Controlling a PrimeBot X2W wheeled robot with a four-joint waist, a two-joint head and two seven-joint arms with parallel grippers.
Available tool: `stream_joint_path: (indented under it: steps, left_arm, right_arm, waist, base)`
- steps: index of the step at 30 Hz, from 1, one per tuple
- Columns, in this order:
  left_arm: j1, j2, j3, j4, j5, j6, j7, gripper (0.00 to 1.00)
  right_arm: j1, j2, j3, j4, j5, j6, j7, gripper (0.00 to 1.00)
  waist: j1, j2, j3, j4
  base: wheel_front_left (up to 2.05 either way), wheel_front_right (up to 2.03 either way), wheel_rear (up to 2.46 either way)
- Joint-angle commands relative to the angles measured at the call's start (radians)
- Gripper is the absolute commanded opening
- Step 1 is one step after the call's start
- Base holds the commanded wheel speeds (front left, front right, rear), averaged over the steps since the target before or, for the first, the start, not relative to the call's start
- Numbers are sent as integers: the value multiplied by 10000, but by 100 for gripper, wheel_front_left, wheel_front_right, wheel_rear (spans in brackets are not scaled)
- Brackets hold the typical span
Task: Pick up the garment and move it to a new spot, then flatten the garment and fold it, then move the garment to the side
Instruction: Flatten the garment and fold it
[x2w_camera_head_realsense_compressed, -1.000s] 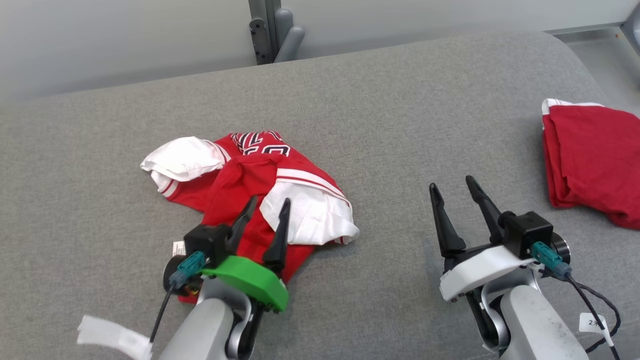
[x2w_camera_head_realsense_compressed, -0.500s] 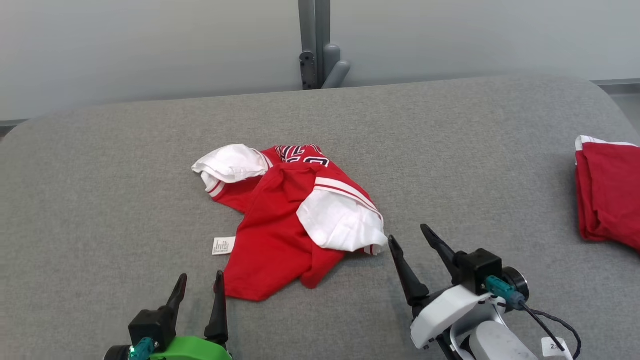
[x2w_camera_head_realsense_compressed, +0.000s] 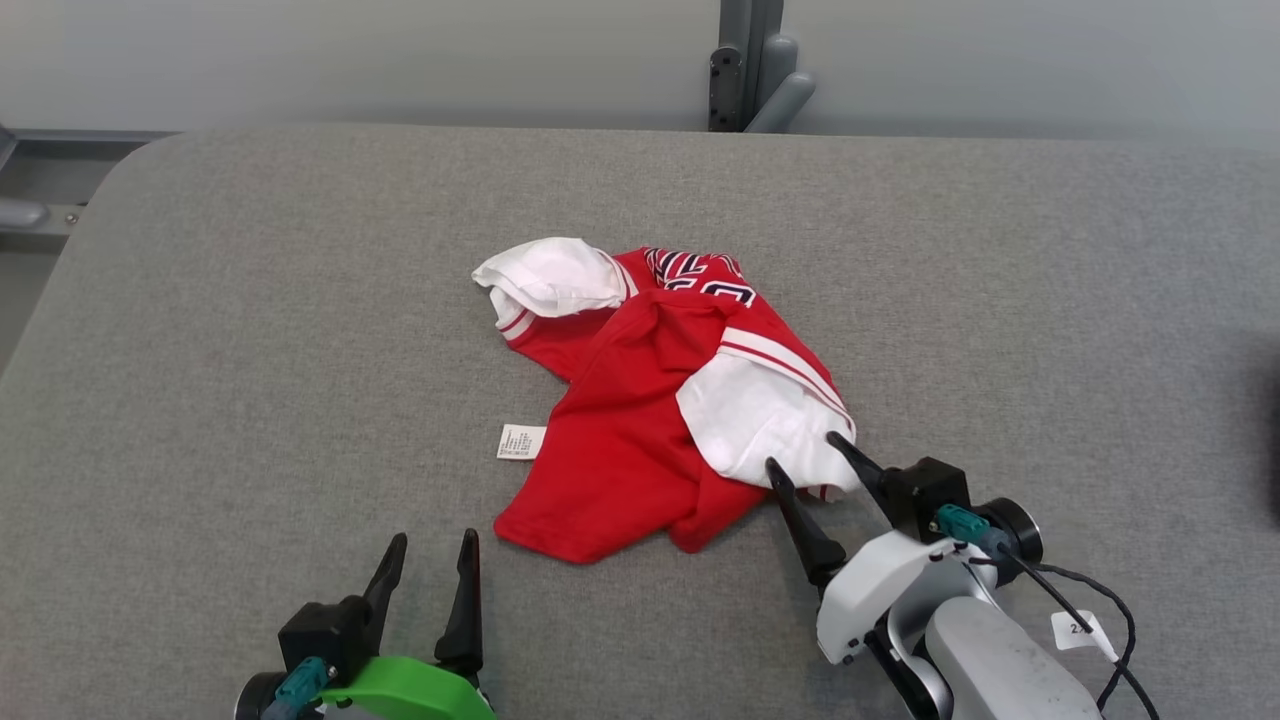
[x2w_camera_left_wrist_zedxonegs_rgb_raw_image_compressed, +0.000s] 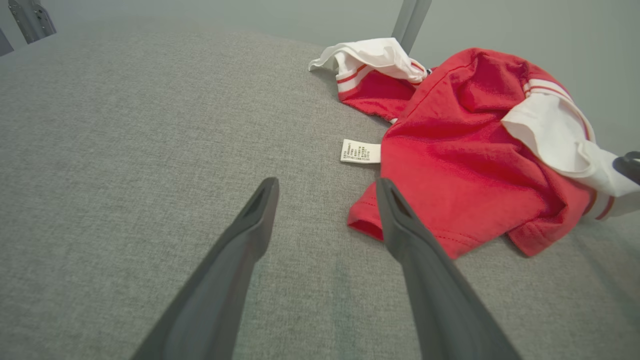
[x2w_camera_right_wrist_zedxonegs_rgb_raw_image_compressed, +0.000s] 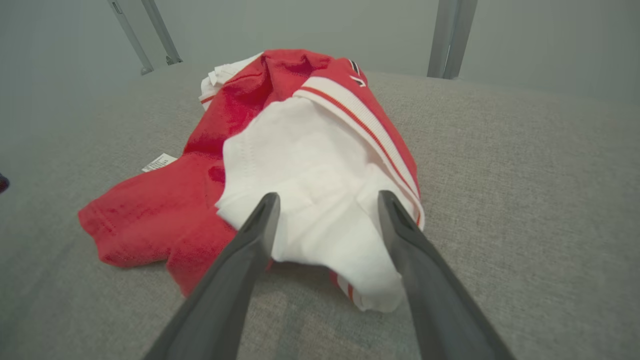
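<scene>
Crumpled red-and-white shirt (x2w_camera_head_realsense_compressed: 640, 440) lies at the middle of the counter (x2w_camera_head_realsense_compressed: 250, 300); right pincer (x2w_camera_head_realsense_compressed: 802, 450), spread apart at its five o'clock sleeve (x2w_camera_head_realsense_compressed: 760, 425), should pinch the cuff edge, left pincer (x2w_camera_head_realsense_compressed: 434, 536), also apart, the seven o'clock hem (x2w_camera_head_realsense_compressed: 560, 538).

Garment (x2w_camera_head_realsense_compressed: 620, 450) is showing soft, matt knit cloth, red with white ribbed trim. Its label (x2w_camera_head_realsense_compressed: 522, 441) is looking papery. Desk (x2w_camera_head_realsense_compressed: 250, 350) is presenting coarse grey woven fabric. Fingers (x2w_camera_left_wrist_zedxonegs_rgb_raw_image_compressed: 240, 250) are appearing smooth, matt dark plastic.

Nothing reads clearly: lettering (x2w_camera_head_realsense_compressed: 700, 280) on the garment (x2w_camera_head_realsense_compressed: 620, 450) is half-hidden, its care label (x2w_camera_head_realsense_compressed: 522, 441) too small.
</scene>
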Motion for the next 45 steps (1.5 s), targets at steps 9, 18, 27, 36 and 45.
stream_joint_path:
  steps: [9,18,27,36,45]
  left_arm:
    - [-411,18,-180,-98,-499,142,4,100]
    - [-687,17,-755,-238,-803,93,4,100]
    - [-864,20,-1632,0,-1092,110,2,100]
    - [-538,20,-1545,-43,-1104,296,4,100]
    - [-912,21,-1104,77,-597,124,2,100]
  right_arm:
    - [-414,-111,239,975,402,-11,-26,0]
    - [-2086,-1478,-832,-1276,-68,-11,-28,0]
    - [-6459,-3016,206,-370,-602,-13,-26,0]
    - [-5463,-3796,259,-328,-15,-13,-26,0]
    - [-650,-3958,-1333,-1710,621,-13,-26,0]
  waist:
    - [0,-1,469,228]
    - [0,-1,674,378]
    - [0,-1,717,1238]
    - [0,-1,497,979]
    - [0,-1,654,-263]
  base:
    - [0,0,0]
    - [0,0,0]
    - [0,0,0]
    - [0,0,0]
    - [0,0,0]
